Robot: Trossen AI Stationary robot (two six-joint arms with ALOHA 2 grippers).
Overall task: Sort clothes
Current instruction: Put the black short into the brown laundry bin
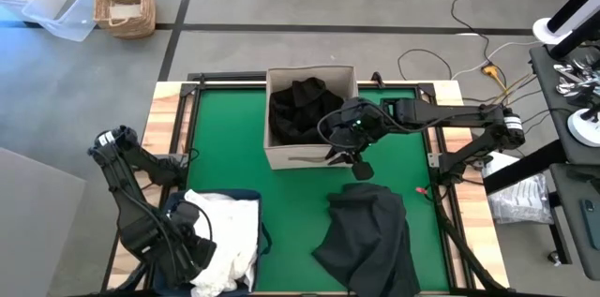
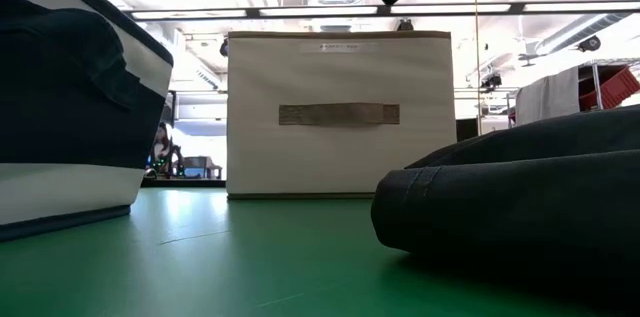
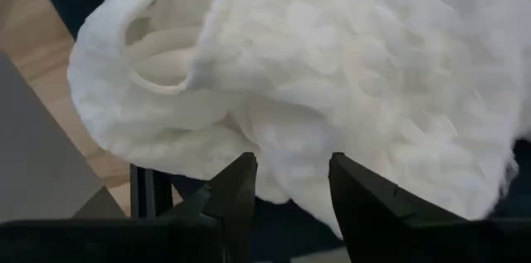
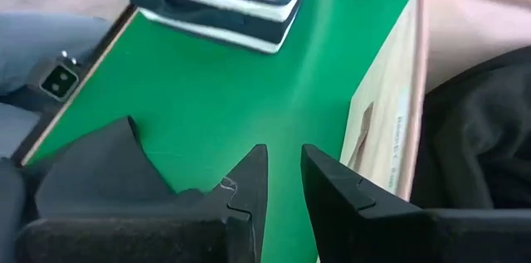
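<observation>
White clothes (image 1: pixel 230 236) lie heaped in the navy bin (image 1: pixel 246 196) at the table's near left. My left gripper (image 3: pixel 290 188) hangs open just above that white heap (image 3: pixel 332 64), pointing down, with nothing between its fingers. Dark clothes (image 1: pixel 302 110) fill the beige box (image 1: pixel 309 155) at the far middle. A dark garment (image 1: pixel 370 236) lies crumpled on the green mat at the near right. My right gripper (image 1: pixel 361 168) hovers above the mat beside the box's near right corner, slanting down, its fingers (image 4: pixel 249 172) a narrow gap apart and holding nothing.
Bare green mat (image 1: pixel 291 231) lies between the bin and the dark garment. In the low view the bin (image 2: pixel 70 107) stands left, the box (image 2: pixel 340 117) in the middle, the dark garment (image 2: pixel 520 197) right. A wicker basket (image 1: pixel 124 5) and a plastic tub stand on the floor beyond.
</observation>
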